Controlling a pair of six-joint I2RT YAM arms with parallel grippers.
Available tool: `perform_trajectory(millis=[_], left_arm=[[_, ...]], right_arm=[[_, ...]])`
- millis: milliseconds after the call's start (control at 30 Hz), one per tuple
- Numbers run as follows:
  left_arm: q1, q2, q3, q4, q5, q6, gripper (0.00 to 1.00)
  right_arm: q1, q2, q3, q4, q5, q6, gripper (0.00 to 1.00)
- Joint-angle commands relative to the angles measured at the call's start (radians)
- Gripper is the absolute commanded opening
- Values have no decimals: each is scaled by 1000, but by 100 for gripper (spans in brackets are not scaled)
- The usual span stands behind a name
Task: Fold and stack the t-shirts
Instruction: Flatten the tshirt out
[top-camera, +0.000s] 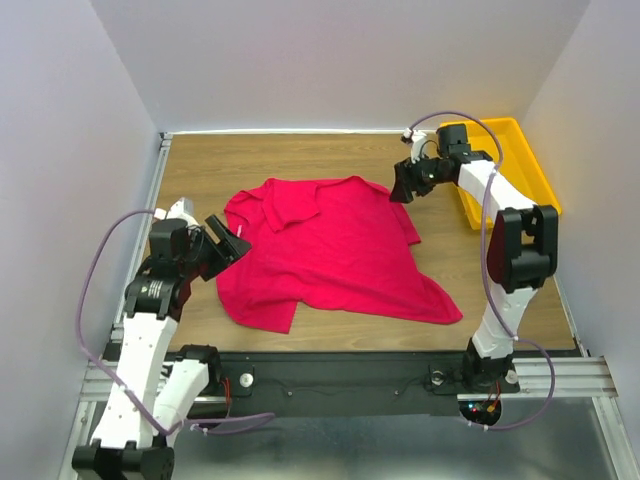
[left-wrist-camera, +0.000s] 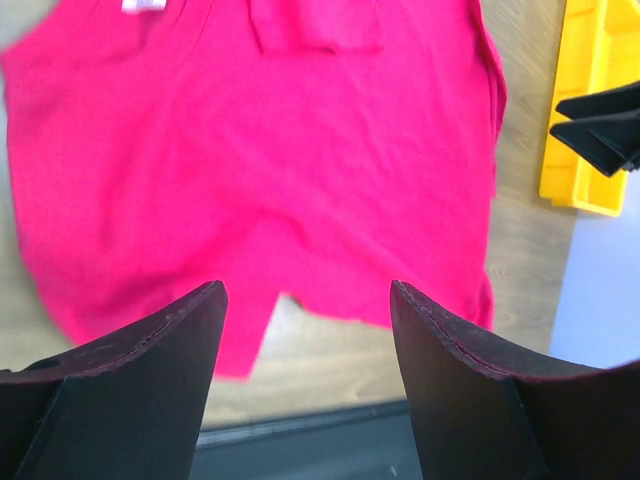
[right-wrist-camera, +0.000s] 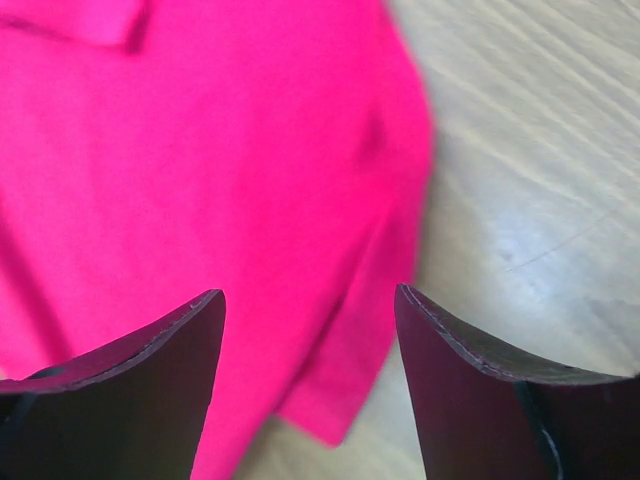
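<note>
The crimson t-shirt (top-camera: 330, 250) lies rumpled on the table (top-camera: 200, 170). The left gripper (top-camera: 232, 238) at its left edge and the right gripper (top-camera: 403, 188) at its far right corner both gape wide, holding nothing.

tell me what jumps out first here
The red t-shirt lies spread but rumpled in the middle of the table. The left gripper and right gripper stand open at its left and far-right edges. A yellow tray sits at the far right corner.
</note>
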Motion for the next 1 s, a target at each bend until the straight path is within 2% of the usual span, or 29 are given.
perform_trajectory(millis=[0, 133, 233, 433, 800, 933, 967], left_arm=[[-5, 96, -53, 296, -6, 96, 77], [-3, 199, -18, 367, -37, 157, 77], [-3, 228, -23, 414, -28, 158, 77], [-5, 254, -76, 502, 24, 130, 77], [-3, 218, -102, 508, 18, 121, 77], [-3, 212, -104, 508, 18, 118, 77], [-5, 215, -104, 508, 18, 119, 77]], right_arm=[[-9, 66, 89, -17, 102, 38, 73], [-12, 16, -6, -31, 192, 33, 69], [-29, -37, -112, -31, 229, 41, 60], [-37, -86, -256, -31, 248, 47, 55], [-37, -26, -283, -8, 226, 91, 45], [-38, -17, -283, -2, 226, 96, 40], [-37, -12, -283, -4, 226, 99, 35]])
